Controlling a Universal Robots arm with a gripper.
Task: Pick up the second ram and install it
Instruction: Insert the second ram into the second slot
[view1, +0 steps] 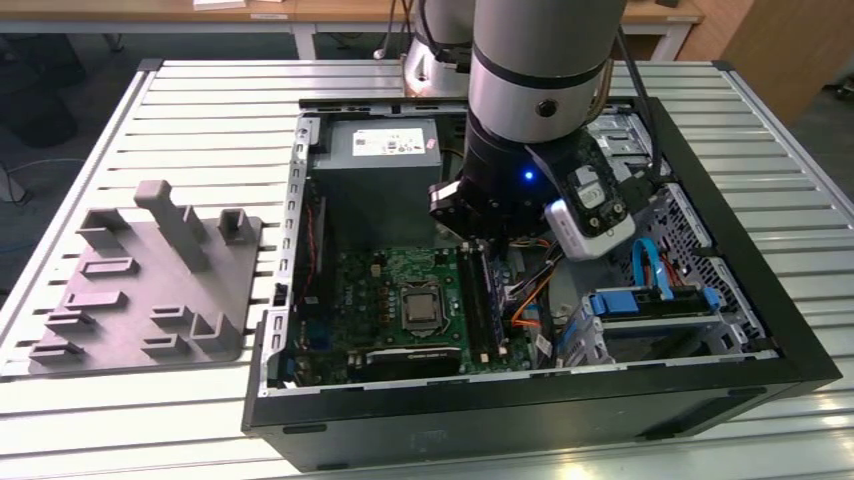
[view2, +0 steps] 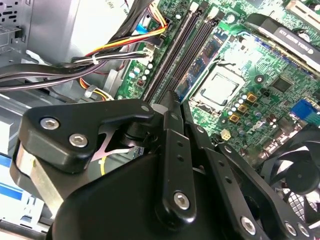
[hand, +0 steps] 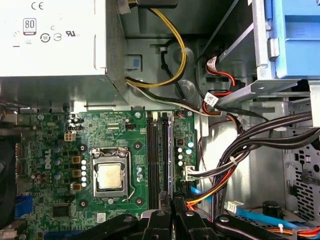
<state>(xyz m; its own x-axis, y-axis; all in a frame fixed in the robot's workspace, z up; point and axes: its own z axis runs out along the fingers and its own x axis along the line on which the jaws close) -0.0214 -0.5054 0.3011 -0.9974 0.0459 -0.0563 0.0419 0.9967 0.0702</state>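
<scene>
1. Your gripper (view2: 173, 102) is built of matte black linkage bars with bright screw heads. It is clenched on the second ram (view2: 202, 65), and its fingers (view2: 167, 150) meet on the stick's thin edge.
2. The second ram is a flat, narrow stick with a bluish-green face. It runs out from the fingertips along the long black slots (hand: 152, 150) of the green board (hand: 115, 130). You cannot tell whether it sits in a slot or hangs just above one.
3. The second wrist view shows you the stick's broad face. The first wrist view shows it edge-on, as a thin pale line beside the slots.
4. Beside the slots lies the square processor (hand: 110, 177), its lid dull metal inside a shiny frame.
5. On the slots' other side, the first wrist view shows glossy cables (hand: 240, 150) in black, red, orange and yellow. The second wrist view shows the curved black blades of a fan (view2: 300, 175).
6. In the exterior view the arm's smooth silver tube (view1: 541, 60) drops into the open black case (view1: 534, 410). A grey box-shaped power supply (view1: 380, 150) sits at the far end, and a blue drive carrier (view1: 641, 305) is on the exterior view's right.
7. On the exterior view's left, apart from the case, a grey moulded fixture (view1: 147, 280) with upright posts rests on the ribbed white table (view1: 200, 90).
</scene>
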